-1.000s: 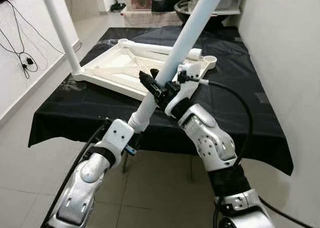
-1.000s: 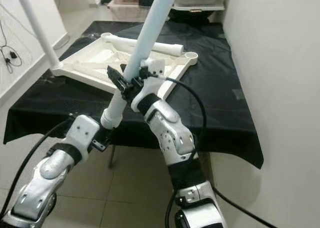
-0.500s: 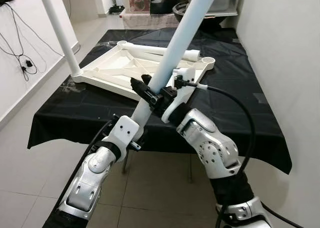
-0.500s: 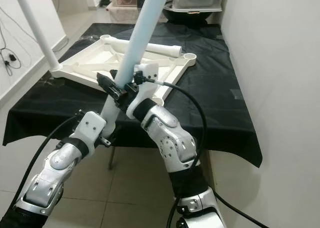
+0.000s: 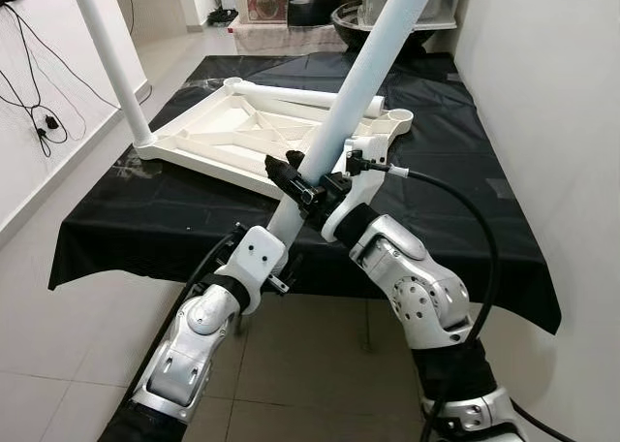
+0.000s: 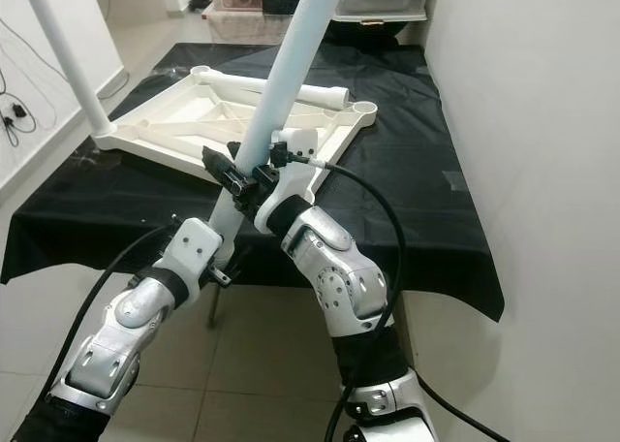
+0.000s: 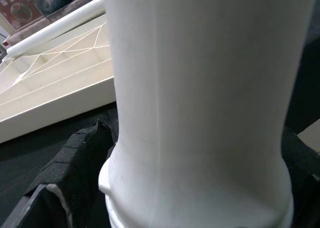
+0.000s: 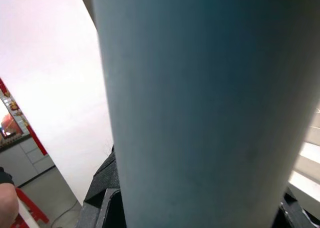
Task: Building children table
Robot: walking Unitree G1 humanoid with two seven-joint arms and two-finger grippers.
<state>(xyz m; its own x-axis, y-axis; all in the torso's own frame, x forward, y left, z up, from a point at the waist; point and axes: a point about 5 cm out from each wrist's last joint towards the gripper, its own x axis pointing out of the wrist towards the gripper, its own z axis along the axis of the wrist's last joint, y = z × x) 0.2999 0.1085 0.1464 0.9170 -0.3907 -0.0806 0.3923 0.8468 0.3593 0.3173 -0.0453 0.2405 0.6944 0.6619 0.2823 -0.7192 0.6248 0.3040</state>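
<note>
Before the table (image 5: pixel 465 224), at centre: loose leg (image 5: pixel 349 103), white tube, held off the black cloth by both grippers.

Grip, right gripper (image 5: pixel 302 182): fingers clamped across the leg about a third of the way up its visible length.
Grip, left gripper (image 5: pixel 276 258): at the leg's lower end, close below the right one; wrist view shows dark fingers (image 7: pixel 75 158) on either side of the collared end, clamped on it as far as can be judged.

Orientation: long axis steeply tilted, lower end at 7 o'clock near the table's front edge, upper end running out past 1 o'clock above the tabletop (image 5: pixel 262 132).

Tabletop: white, upside down on the cloth, ribbed underside up. One leg (image 5: pixel 107 59) already standing in its 9 o'clock corner; another tube (image 5: pixel 310 96) lying along the far edge; open socket (image 5: pixel 400 118) at the 2 o'clock corner.

Risks, judged:
- Both grips low on a long tube; top-heavy, liable to pivot or slip between the fingers.
- Swinging upper end could strike the wall or the standing leg.
- Lower end brought to a socket off-axis could jam, or push the tabletop across the cloth.
</note>
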